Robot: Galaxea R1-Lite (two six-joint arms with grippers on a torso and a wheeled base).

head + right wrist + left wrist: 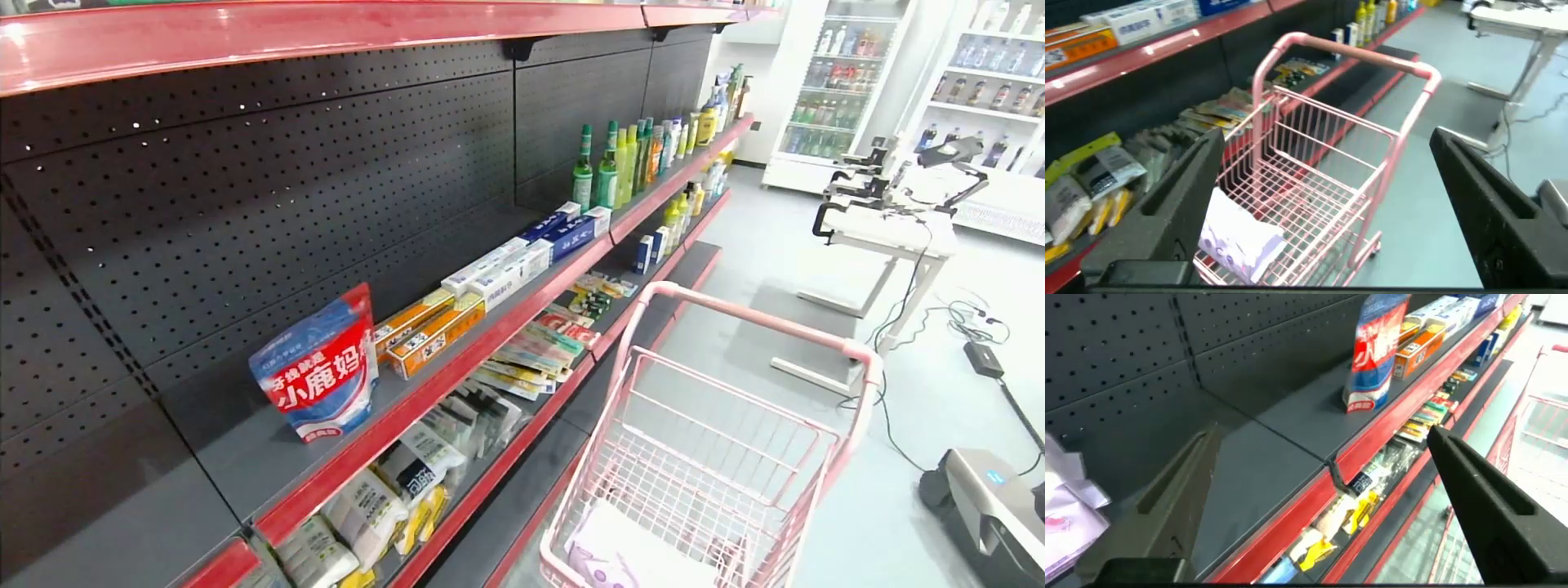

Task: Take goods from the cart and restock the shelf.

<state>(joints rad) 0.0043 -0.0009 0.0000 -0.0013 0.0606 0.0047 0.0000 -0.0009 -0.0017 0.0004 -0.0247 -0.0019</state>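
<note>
My left tool (pixel 1321 431) hangs over a bare grey stretch of the shelf (pixel 457 369), fingers apart and holding nothing. Near it on the same board a blue and red pouch (pixel 318 363) stands upright, with orange boxes (pixel 424 327) just beyond it. Whether that pouch came out of the cart I cannot tell.

My right tool (pixel 1324 135) is above the pink cart (pixel 735 314), also spread wide and empty. A white pack (pixel 1237 237) lies in the bottom of the basket at the end away from the handle. The basket's bottom is partly cut off in the head view, so there may be more in there that I can't make out.

As I judge it, the job is early or midway at best. Nothing is in hand, at least one pack waits in the cart, and the board around the pouch has plenty of open room — the stretch next to the pouch on the side away from the boxes looks unfilled. What's left is to go down into the basket, grip the white pack, carry it across and set it on that bare board. A white and pink shape (pixel 1068 508) at the edge of my left wrist view is too cut off to name.
</note>
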